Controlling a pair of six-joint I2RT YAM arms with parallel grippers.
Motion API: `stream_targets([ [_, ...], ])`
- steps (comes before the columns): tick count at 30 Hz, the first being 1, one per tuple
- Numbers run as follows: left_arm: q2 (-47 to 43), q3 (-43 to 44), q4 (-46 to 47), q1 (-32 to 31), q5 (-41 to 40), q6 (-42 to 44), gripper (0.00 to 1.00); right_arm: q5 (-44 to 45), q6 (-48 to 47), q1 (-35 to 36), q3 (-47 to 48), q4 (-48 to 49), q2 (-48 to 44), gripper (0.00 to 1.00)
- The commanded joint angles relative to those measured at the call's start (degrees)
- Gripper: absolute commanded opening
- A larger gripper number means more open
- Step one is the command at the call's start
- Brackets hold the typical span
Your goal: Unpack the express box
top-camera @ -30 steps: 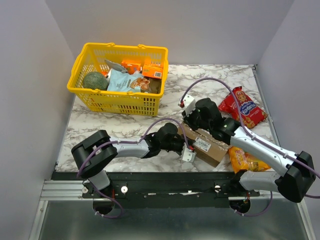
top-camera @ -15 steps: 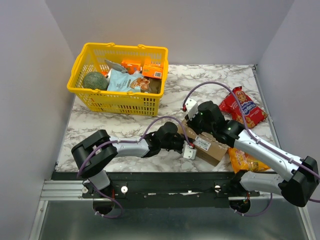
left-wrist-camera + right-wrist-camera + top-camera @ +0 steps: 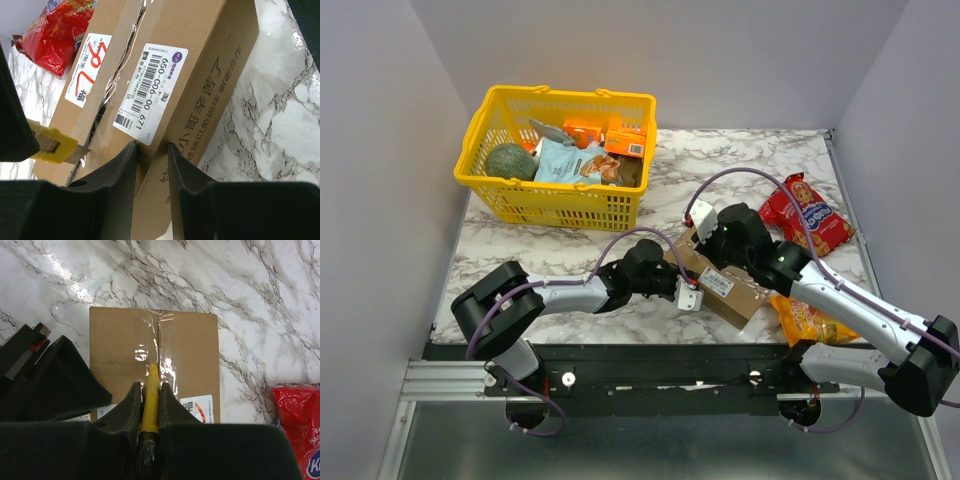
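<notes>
Express box: it is lying flat on the marble table, near the front edge and right of centre, turned at an angle, with both arms reaching onto it.
Top of the box: it is facing up, with a white barcode label on one flap and a white sticker with red scribble on the other. A strip of clear tape is running along the seam between them.
Left gripper: it is reaching in from the left, and its two dark fingers are pinching the near edge of the box just below the barcode label. The cardboard is filling the narrow gap between them.
Right gripper: it is hanging over the far part of the box, with its jaws squeezed tight on a yellow utility knife.
Knife: its tip is pointing along the taped seam. In the left wrist view the blade is meeting the crinkled tape at the seam; how deep it is going I cannot tell.
Red snack bag: it is lying on the table beyond the box, towards the far right.
Orange snack bag: it is sitting just right of the box at the near edge, partly under the right arm.
Yellow basket: it is standing at the far left, well apart from the box, and holding small orange boxes, a pale packet and a round grey-green thing.
</notes>
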Motion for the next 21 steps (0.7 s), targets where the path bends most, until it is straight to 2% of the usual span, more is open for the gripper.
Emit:
stream_targets([
  [1,1.6,-3.2,-12.4,2.4,-4.6,-1.6,0.22,2.0,-1.1,-0.5,-0.4,-5.9,-1.0,0.00],
  [21,2.1,-3.2,-13.1,2.4,-5.1,-1.8,0.15,3.9,-2.8,-1.0,-3.3,-13.0,-8.3,0.00],
])
